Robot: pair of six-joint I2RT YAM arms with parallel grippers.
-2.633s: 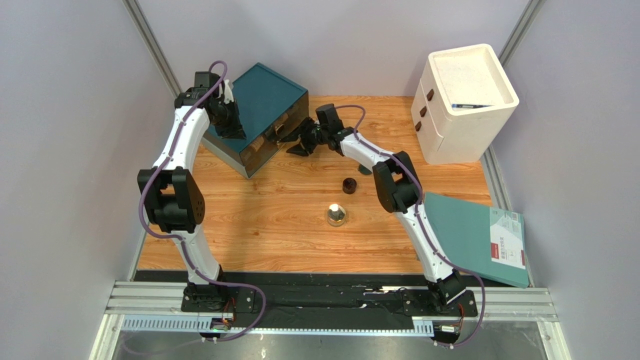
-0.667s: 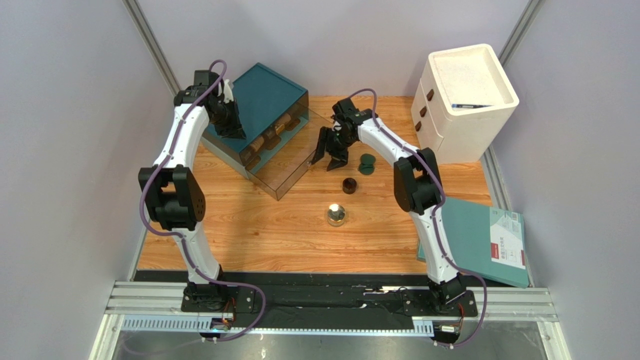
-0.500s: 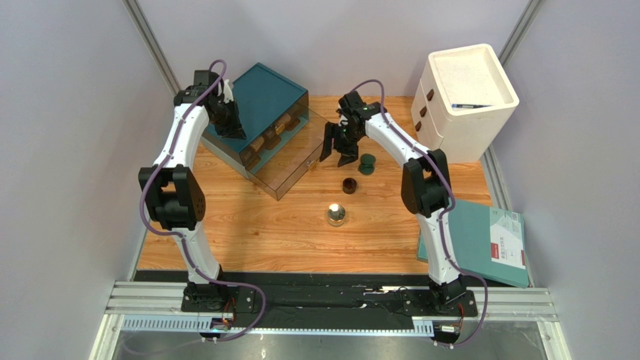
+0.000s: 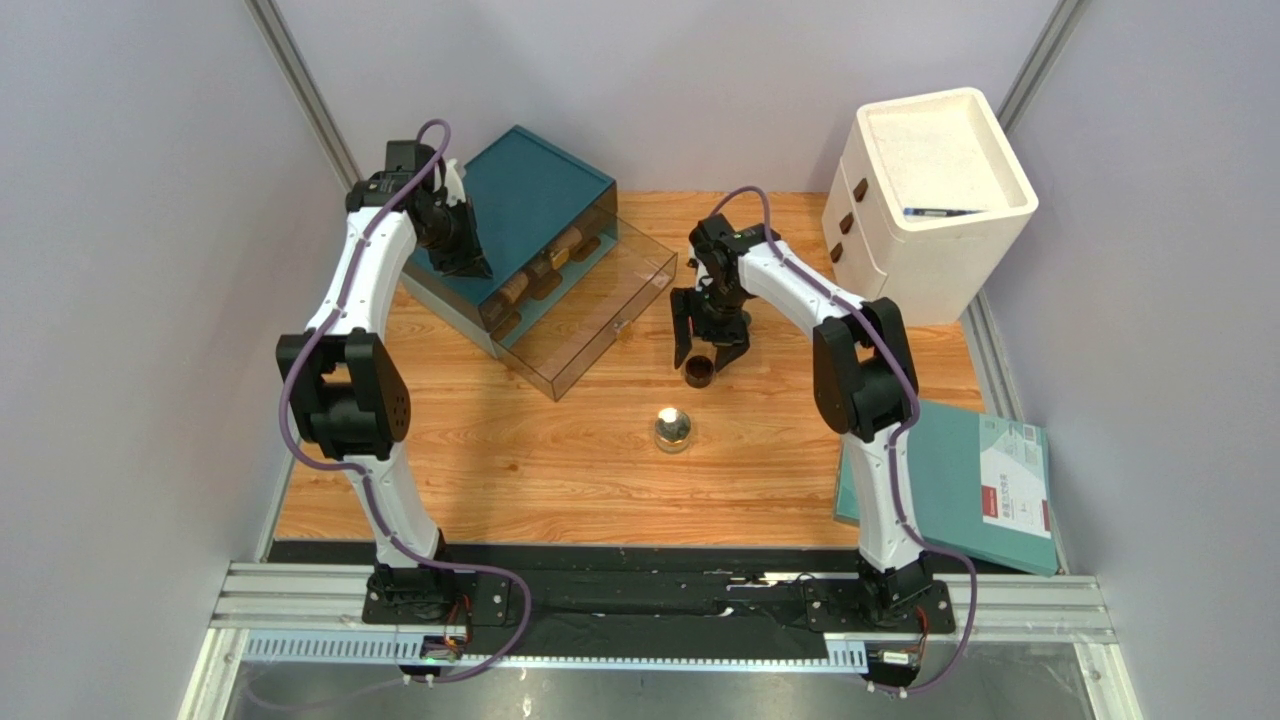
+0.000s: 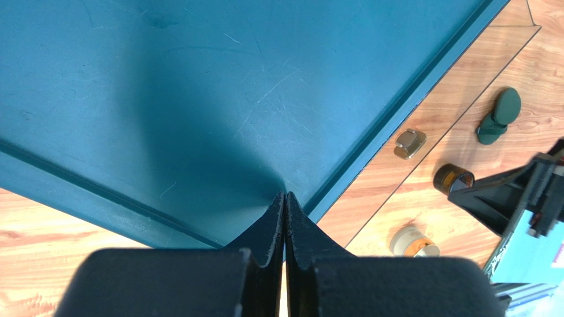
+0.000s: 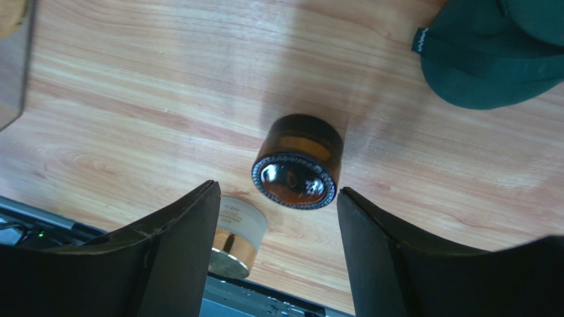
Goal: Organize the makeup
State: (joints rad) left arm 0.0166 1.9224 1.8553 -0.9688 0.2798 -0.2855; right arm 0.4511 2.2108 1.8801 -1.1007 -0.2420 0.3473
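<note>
While the bench (image 4: pixel 496 465) carries 3 loose pieces, the teal drawer box (image 4: pixel 534 188) stands with its clear drawer (image 4: pixel 594 323) pulled open under the left fingers (image 5: pixel 271 228), which are pressed together on its lid. No pieces lie in the drawer yet, so the job looks only just begun. The right fingers (image 6: pixel 179 244) stand apart and empty. The dark green piece (image 6: pixel 490 66) lies ahead of them, off to one side. The dark brown round jar (image 6: pixel 298 162) sits between their tips, probably the next pick. The gold round compact (image 6: pixel 232 234) sits beside the other finger. Overhead, the right arm hides the green piece; both wrist views show it.
</note>
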